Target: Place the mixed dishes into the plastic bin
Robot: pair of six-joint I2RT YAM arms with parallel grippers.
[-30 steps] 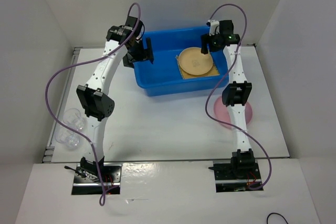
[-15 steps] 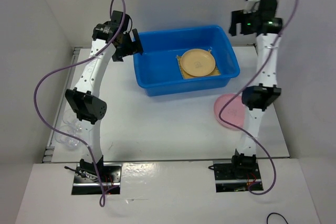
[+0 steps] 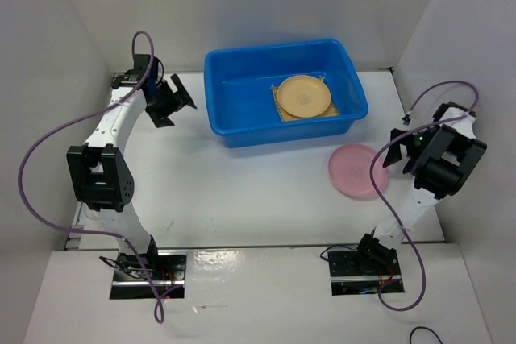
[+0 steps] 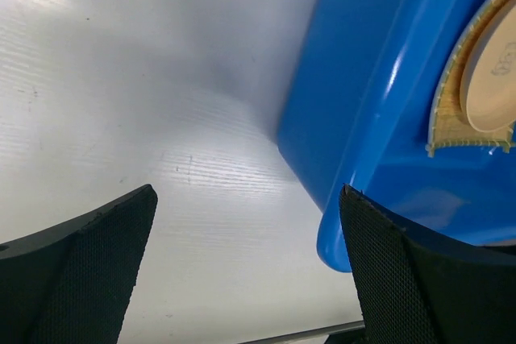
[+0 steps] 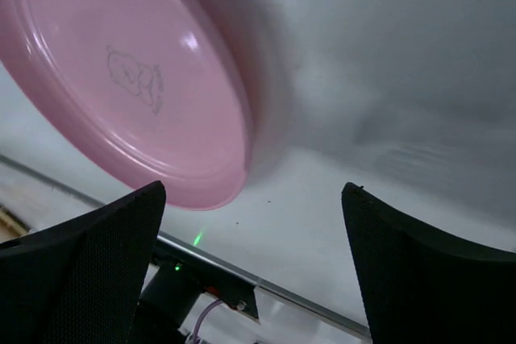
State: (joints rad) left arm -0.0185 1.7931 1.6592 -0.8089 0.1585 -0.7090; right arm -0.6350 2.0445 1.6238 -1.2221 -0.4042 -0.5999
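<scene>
The blue plastic bin [image 3: 274,133] stands at the back centre. Inside it the tan-orange plate [image 3: 302,96] lies on the bamboo mat [image 3: 283,115]. The pink plate [image 3: 357,172] lies flat on the table, right of centre. My left gripper [image 3: 176,108] is open and empty, just left of the bin; its wrist view shows the bin's wall [image 4: 379,78], the mat [image 4: 451,106] and the tan plate [image 4: 492,70]. My right gripper [image 3: 393,151] is open and empty, right of the pink plate [image 5: 121,78]. I see no glass cups; the left arm covers the near left.
White walls close in the table on the left, back and right. A metal rail [image 5: 266,288] runs along the table's near edge. The arm bases [image 3: 145,267] sit on the front ledge. Purple cables [image 3: 48,142] loop beside both arms.
Both arms have drawn back from the bin. The left gripper swung left and down beside the bin. The right arm went up and out, then dropped to the right of the pink plate.
</scene>
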